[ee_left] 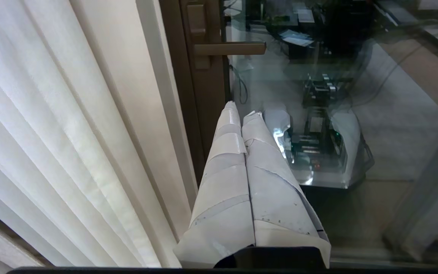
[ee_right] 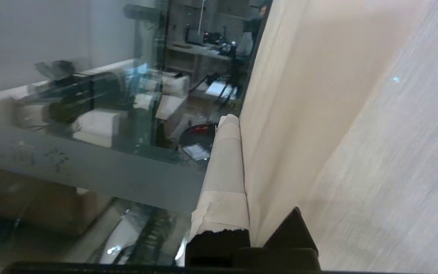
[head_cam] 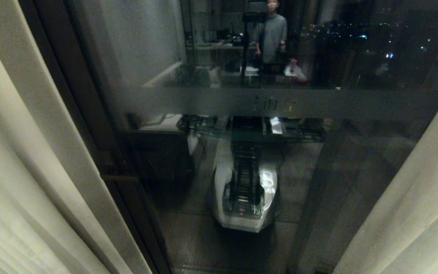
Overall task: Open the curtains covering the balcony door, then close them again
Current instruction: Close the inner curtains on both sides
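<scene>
A: Where are the arms?

B: Neither shows from the head. By its own camera the left gripper (ee_left: 243,114) points at the door (head_cam: 242,163), taped fingers pressed together, holding nothing. It sits just beside the left curtain (ee_left: 70,133) and below the handle (ee_left: 228,48).

A: And the right?

B: The right gripper (ee_right: 231,123) lies along the edge of the right curtain (ee_right: 337,114). One taped finger (ee_right: 224,179) shows; the fabric hides the other. The jaws are closed, and the cloth covers that side, so I cannot tell if any of it is caught.

A: The curtains themselves?

B: Drawn apart. One panel hangs at each side of the head view, the glass bare between them, with a frosted band (head_cam: 280,102) across it.

A: Beyond that?

B: Reflections only: the robot's base (head_cam: 245,198), a desk (head_cam: 219,47), a person (head_cam: 272,36) standing at the back. The lettering on the band is too faint to read. City lights (head_cam: 388,55) glimmer through the upper right.
</scene>
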You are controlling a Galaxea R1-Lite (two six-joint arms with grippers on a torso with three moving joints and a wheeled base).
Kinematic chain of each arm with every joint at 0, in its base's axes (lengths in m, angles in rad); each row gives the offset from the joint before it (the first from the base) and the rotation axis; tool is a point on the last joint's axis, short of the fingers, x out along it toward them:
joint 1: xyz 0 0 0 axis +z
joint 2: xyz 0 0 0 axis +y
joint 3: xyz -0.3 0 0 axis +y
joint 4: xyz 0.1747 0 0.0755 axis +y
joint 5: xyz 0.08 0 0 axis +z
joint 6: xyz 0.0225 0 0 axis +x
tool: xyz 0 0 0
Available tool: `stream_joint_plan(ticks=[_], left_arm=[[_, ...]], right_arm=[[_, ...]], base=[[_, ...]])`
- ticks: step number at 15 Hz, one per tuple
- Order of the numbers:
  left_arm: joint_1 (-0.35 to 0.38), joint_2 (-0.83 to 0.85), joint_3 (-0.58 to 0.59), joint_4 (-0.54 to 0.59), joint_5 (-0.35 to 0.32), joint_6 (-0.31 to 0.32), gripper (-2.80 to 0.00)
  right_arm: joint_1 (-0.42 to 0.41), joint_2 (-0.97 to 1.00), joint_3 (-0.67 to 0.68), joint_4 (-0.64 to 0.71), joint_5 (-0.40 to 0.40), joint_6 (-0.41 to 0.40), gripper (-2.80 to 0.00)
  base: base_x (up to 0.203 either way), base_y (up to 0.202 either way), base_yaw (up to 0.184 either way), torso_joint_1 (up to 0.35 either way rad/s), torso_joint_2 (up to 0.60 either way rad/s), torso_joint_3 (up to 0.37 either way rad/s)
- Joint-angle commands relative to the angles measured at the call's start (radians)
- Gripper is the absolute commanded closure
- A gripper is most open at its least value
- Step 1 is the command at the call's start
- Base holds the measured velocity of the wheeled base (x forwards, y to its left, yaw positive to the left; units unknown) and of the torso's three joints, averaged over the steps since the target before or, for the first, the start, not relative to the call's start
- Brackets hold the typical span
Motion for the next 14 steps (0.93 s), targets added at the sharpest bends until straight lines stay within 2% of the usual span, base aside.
stream_joint_plan(ticks=[1, 9, 10, 14], left_arm=[[0.000, 0.000, 0.000, 0.000, 0.001, 0.000, 0.00], [0.000, 0.000, 0.000, 0.000, 0.000, 0.000, 0.00], [0.000, 0.000, 0.000, 0.000, 0.001, 0.000, 0.00], [0.000, 0.000, 0.000, 0.000, 0.000, 0.000, 0.00]], right_arm=[[0.069, 0.033, 0.003, -0.003, -0.040, -0.004, 0.00], [0.087, 0.072, 0.036, -0.006, -0.049, -0.002, 0.00], [0.087, 0.065, 0.046, -0.006, -0.050, -0.002, -2.80], [0.087, 0.020, 0.094, -0.004, -0.047, 0.004, -2.80]], base=[[0.000, 0.000, 0.000, 0.000, 0.00, 0.000], [0.000, 0.000, 0.000, 0.000, 0.00, 0.000], [0.000, 0.000, 0.000, 0.000, 0.00, 0.000], [0.000, 0.000, 0.000, 0.000, 0.00, 0.000]])
